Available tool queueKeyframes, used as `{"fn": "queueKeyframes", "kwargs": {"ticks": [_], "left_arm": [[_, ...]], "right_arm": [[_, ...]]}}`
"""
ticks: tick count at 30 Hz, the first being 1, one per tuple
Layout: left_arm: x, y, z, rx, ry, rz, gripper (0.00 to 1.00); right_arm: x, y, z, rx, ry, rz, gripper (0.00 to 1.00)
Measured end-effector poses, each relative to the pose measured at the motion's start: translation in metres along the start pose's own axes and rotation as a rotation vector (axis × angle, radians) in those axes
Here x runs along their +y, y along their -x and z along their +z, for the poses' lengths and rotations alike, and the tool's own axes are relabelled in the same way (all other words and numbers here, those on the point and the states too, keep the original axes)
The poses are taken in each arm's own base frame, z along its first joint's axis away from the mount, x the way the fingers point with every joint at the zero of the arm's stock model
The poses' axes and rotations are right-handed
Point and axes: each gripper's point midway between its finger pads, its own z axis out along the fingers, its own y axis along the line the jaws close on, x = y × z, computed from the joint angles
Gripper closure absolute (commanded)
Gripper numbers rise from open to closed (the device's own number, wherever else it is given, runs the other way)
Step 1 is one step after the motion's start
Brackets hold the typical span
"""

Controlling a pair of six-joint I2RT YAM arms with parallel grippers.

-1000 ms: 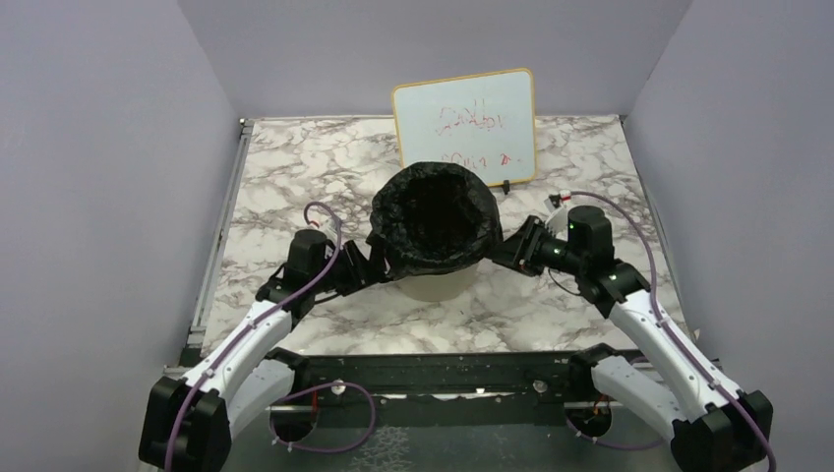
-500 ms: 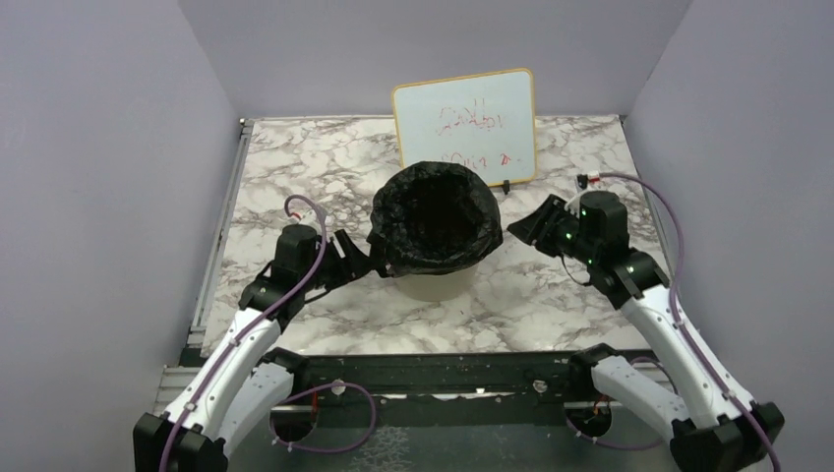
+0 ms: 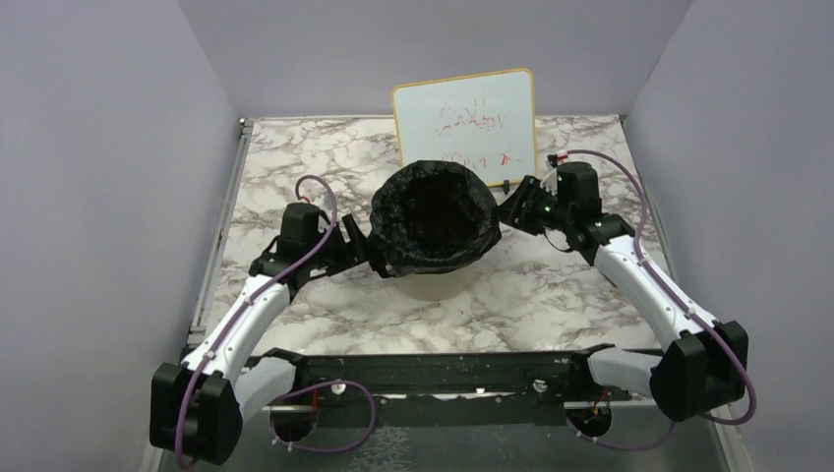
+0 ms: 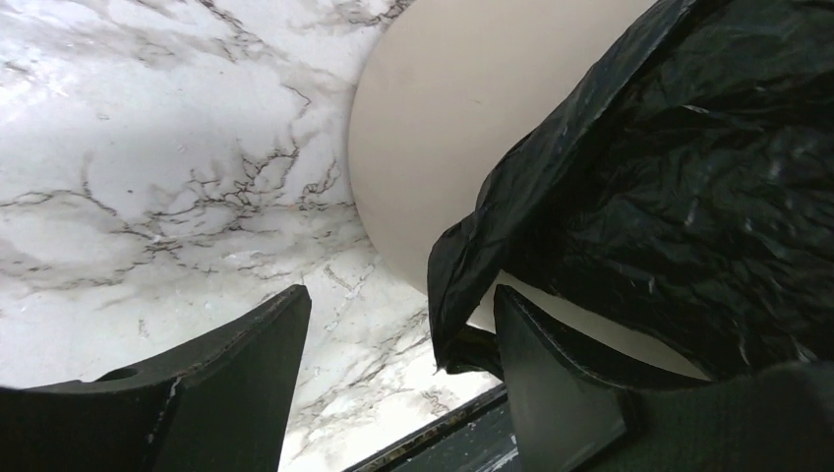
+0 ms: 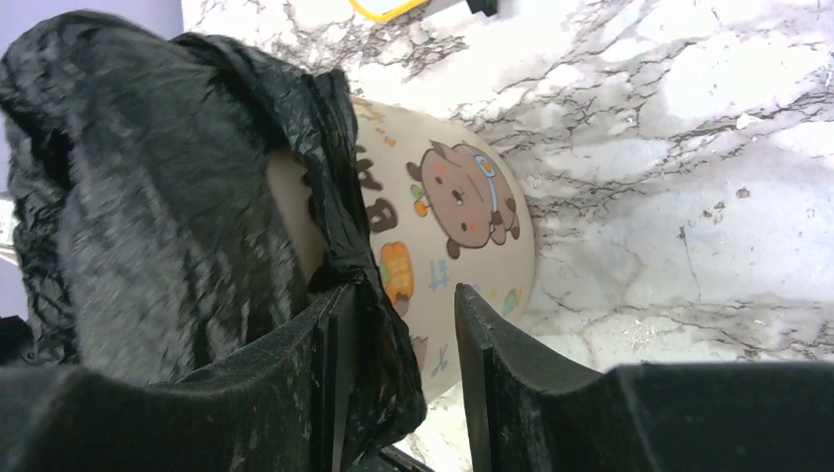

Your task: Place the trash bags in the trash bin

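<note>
The trash bag (image 3: 433,211) lines the trash bin (image 3: 429,287) on the table (image 3: 295,167). Its hem hangs between the fingers of the open left gripper (image 4: 401,300). The right gripper (image 5: 401,295), also open, touches a fold. The bin's rim is hidden.

The trash bin (image 3: 433,288) rim lies hidden under the trash bag (image 3: 433,221); whiteboard (image 3: 464,118) writing illegible.

Whiteboard (image 3: 464,126), far edge of surface (image 3: 295,157): red handwriting, illegible. Trash bin (image 5: 443,236): brown letters by cartoon animal (image 5: 462,197), partly under trash bag (image 5: 148,197), unreadable.
</note>
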Motion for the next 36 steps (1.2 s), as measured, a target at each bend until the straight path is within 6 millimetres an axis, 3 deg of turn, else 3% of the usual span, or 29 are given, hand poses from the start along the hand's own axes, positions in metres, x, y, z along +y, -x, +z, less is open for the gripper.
{"fn": "queueKeyframes", "kwargs": {"ticks": [7,16,18,27,32,36], "left_arm": [[-0.001,-0.009,0.012,0.072,-0.039,0.002,0.32],[-0.009,0.0,0.018,0.052,-0.091,0.015,0.36],[-0.011,0.001,0.019,0.052,-0.101,0.018,0.37],[-0.01,0.002,0.017,0.051,-0.098,0.025,0.34],[-0.011,0.011,0.006,0.01,-0.098,0.027,0.33],[-0.006,0.014,-0.001,-0.008,-0.081,0.012,0.32]], "right_arm": [[-0.024,-0.015,0.019,0.094,-0.019,-0.009,0.54],[-0.05,-0.087,0.019,0.287,0.017,0.089,0.53],[-0.05,-0.091,0.013,0.289,0.018,0.098,0.53],[-0.025,-0.037,-0.012,0.066,0.022,0.021,0.52],[-0.021,-0.029,-0.015,0.026,0.028,0.04,0.51],[-0.02,-0.028,0.0,0.044,0.051,0.074,0.56]]}}
